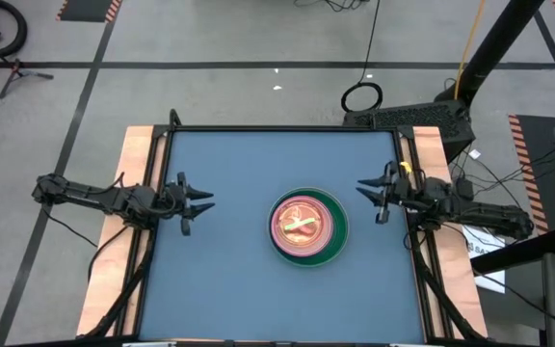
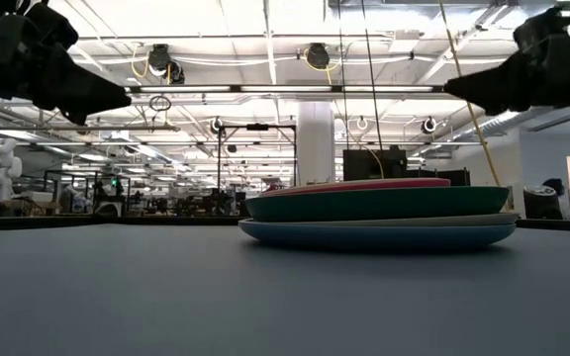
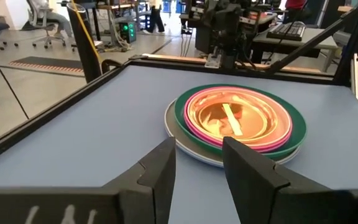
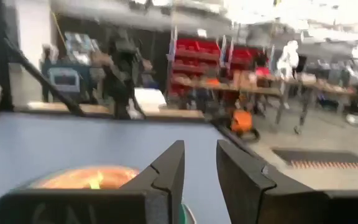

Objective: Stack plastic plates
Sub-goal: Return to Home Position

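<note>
The plastic plates sit in one stack on the blue table, right of its middle. In the low view the stack shows a blue plate at the bottom, a whitish one on it, a dark green one above, and pink on top. The left wrist view shows the stack with pink rims and a translucent orange-pink plate on top. My left gripper hovers open at the table's left side, pointing at the stack. My right gripper hovers open at the right side, above and beside the stack.
Raised wooden and black rails border the table on left, right and far sides. Bare blue surface lies all round the stack. Beyond the table are cables, a stand and workshop shelving.
</note>
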`<state>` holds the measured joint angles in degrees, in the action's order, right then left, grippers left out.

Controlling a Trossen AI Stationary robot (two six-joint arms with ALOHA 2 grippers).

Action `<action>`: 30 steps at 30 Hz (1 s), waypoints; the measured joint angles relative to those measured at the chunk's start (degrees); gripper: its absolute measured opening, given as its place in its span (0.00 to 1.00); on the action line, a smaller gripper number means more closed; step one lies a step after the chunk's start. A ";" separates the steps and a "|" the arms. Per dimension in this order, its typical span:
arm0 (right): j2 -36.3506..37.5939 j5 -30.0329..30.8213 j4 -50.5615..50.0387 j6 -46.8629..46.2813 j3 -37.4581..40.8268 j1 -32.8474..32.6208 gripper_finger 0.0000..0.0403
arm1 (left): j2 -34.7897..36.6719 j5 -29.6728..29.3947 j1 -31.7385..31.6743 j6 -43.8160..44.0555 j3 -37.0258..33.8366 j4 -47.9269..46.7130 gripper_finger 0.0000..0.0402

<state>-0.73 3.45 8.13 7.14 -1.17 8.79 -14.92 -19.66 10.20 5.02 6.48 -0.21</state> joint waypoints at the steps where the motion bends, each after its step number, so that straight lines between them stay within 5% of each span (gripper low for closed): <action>1: -0.06 0.19 -0.59 -0.04 0.00 0.03 0.22 | 0.00 0.02 -0.01 -0.08 -0.01 0.01 0.34; 15: 0.11 1.21 -5.00 2.94 0.18 0.18 0.22 | -0.06 -0.82 -0.05 -2.14 0.00 -1.65 0.34; 30: -0.11 2.49 -5.98 -5.00 0.27 0.18 0.22 | -0.06 -1.52 -0.06 -3.91 0.00 -1.68 0.34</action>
<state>-0.84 5.93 2.15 2.14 -0.91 8.97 -14.98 -21.18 10.14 1.10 6.48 -1.89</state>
